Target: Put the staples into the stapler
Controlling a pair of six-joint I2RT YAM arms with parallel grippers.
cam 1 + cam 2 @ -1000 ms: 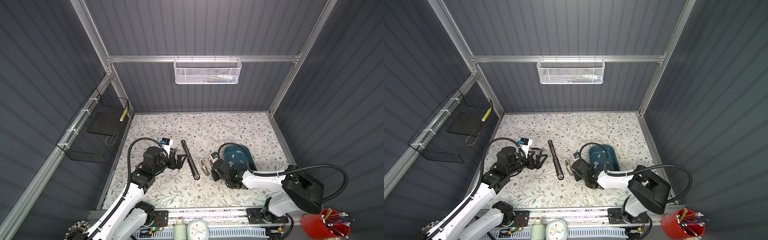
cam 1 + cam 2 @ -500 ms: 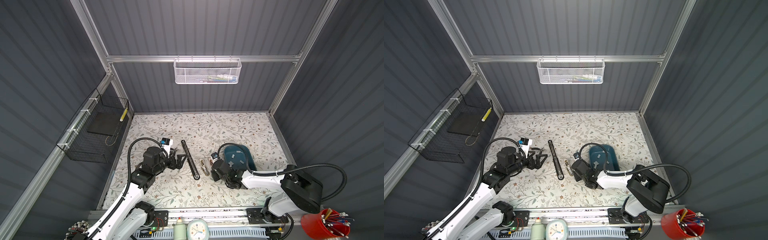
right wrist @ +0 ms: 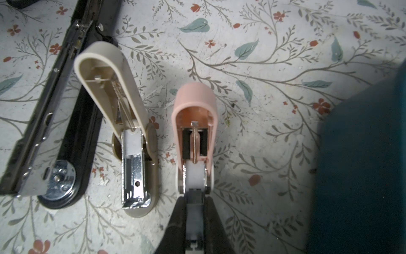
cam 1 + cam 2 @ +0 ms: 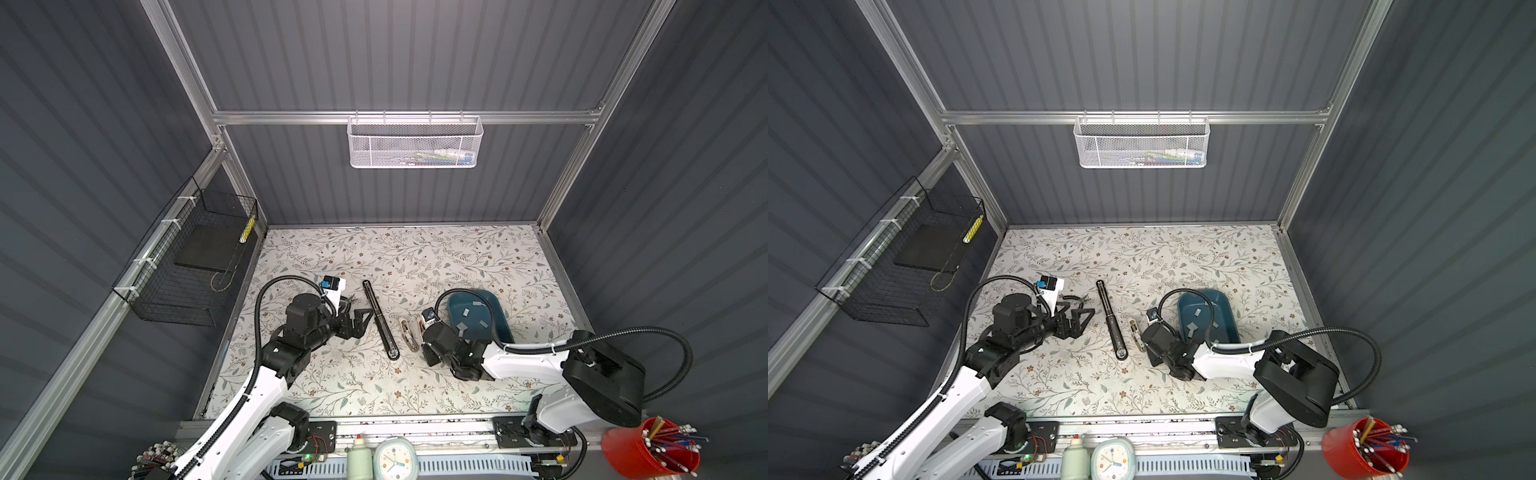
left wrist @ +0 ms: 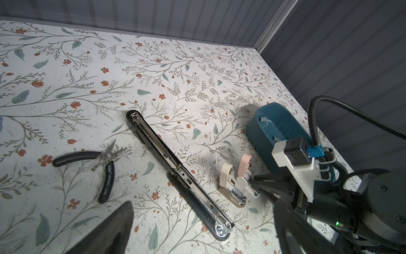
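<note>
**Right gripper clamping at the pink stapler, staples lying in the tray**

In both top views the right gripper (image 3: 195,199) is sitting low in the frame, just right of centre, and pointing left. The right wrist view is showing its fingers (image 3: 179,220) pressing in on both sides of a grey piece (image 3: 194,220) at the front end of the pink stapler (image 3: 195,103). Whether that piece is a staple strip or the stapler's own channel, I cannot tell.

The pink stapler is standing with its lid swung open. The beige stapler (image 3: 114,88) is sitting just beside it, also open. Left of that pair in a top view, the black stapler (image 4: 380,320) is lying opened flat and running diagonally.

The staples (image 4: 465,312) are lying loose in the tray (image 5: 259,132), which is sitting just right of the pink stapler, near the centre right of the floral table (image 4: 415,257).

The left gripper (image 4: 368,321) is hovering just left of the black stapler with its jaws spread wide, holding nothing. Pliers (image 5: 105,162) are lying on the table beside it.
</note>
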